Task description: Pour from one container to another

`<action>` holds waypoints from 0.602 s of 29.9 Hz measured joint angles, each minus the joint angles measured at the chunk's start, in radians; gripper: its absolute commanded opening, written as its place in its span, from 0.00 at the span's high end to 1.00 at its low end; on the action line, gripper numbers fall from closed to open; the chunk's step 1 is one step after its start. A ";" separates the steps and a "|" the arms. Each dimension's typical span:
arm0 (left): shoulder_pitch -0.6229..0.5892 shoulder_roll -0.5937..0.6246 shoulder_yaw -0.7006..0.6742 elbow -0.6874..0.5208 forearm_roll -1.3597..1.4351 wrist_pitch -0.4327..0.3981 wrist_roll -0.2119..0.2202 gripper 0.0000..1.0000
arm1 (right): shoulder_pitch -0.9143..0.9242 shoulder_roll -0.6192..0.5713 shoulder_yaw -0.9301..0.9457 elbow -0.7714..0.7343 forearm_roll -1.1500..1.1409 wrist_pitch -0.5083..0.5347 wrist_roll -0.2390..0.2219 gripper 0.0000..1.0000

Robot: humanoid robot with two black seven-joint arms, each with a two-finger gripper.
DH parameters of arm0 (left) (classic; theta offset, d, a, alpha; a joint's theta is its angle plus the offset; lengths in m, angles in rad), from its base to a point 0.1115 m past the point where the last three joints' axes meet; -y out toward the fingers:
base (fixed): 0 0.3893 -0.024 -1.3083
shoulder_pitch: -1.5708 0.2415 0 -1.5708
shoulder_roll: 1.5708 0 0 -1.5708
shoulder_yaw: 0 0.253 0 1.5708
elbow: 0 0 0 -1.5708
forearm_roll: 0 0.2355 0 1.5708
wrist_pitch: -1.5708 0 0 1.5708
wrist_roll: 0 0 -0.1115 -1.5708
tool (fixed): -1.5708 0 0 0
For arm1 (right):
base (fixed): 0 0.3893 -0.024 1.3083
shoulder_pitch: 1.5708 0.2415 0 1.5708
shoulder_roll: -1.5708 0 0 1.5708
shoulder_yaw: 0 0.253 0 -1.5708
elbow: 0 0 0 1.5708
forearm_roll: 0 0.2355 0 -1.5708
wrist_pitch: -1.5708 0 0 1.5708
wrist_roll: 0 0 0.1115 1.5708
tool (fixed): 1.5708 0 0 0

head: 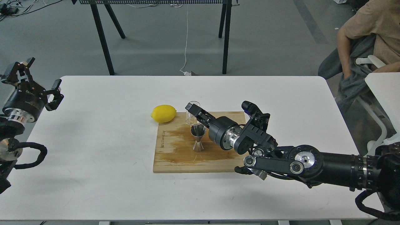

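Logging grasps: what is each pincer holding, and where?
Right pincer grips the glass cup by its side wall, above the jigger. Left pincer is open, empty.

The wooden cutting board (175,156) bears small, illegible lettering.

1. The right arm enters from the lower right edge and reaches up and leftward, its wrist bent.
2. The right claw (194,113) sits at the arm's far end, its fingers closed around the glass cup (191,116).
3. The left claw (40,80) is held high at the left edge, fingers spread apart and holding nothing, well apart from the right claw.
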State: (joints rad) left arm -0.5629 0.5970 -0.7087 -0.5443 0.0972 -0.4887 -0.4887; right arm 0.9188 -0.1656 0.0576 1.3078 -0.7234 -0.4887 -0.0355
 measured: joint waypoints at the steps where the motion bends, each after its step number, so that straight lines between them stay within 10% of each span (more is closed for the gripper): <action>1: 0.000 0.000 0.000 0.000 0.000 0.000 0.000 0.02 | -0.011 0.000 0.028 0.002 0.012 0.000 0.000 0.56; 18: 0.001 -0.003 0.002 0.001 0.001 0.000 0.000 0.02 | -0.366 0.001 0.866 0.042 0.430 -0.001 -0.003 0.57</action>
State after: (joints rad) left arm -0.5619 0.5939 -0.7071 -0.5436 0.0982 -0.4887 -0.4887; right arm 0.5530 -0.1641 0.9235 1.3498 -0.2939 -0.4892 -0.0389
